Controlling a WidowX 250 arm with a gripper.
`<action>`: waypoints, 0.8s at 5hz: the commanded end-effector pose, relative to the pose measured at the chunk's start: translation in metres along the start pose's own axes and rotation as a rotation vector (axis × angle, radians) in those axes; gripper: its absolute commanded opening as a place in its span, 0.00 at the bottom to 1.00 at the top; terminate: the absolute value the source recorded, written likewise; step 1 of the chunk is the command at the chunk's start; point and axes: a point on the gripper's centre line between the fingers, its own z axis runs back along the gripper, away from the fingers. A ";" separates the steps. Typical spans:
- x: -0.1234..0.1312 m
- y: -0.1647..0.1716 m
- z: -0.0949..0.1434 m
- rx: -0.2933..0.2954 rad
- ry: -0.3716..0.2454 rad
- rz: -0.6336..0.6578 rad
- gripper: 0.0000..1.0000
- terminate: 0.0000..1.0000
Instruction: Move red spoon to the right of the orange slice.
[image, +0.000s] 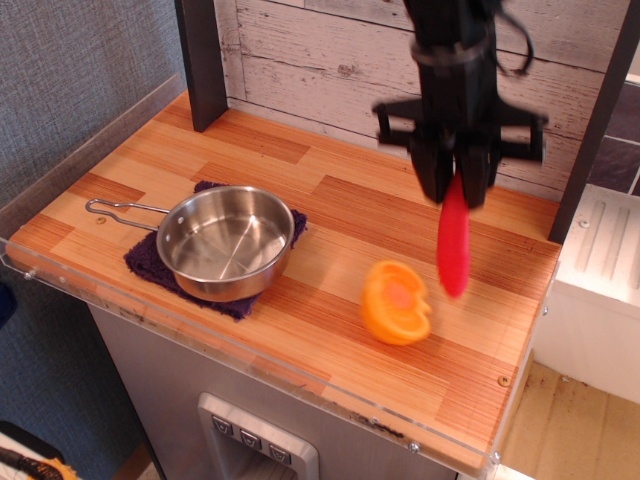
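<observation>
Wood-plank surface (340, 250), whitewashed board wall behind. Steel pan (225, 243) on purple cloth (150, 262) at left. Fingers (455, 183) clenched on red spoon (453, 240), hanging just right of tilted orange slice (396, 302).

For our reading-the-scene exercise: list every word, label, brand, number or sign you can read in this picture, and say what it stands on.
None can be read.
The red spoon, orange slice, steel pan and gripper carry no visible text.
The panel buttons below the counter are too small to read.
</observation>
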 end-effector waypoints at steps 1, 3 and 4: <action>-0.015 0.000 0.039 -0.088 -0.056 -0.004 0.00 0.00; -0.025 -0.019 -0.007 -0.146 0.069 -0.010 0.00 0.00; -0.023 -0.028 -0.017 -0.134 0.091 -0.025 0.00 0.00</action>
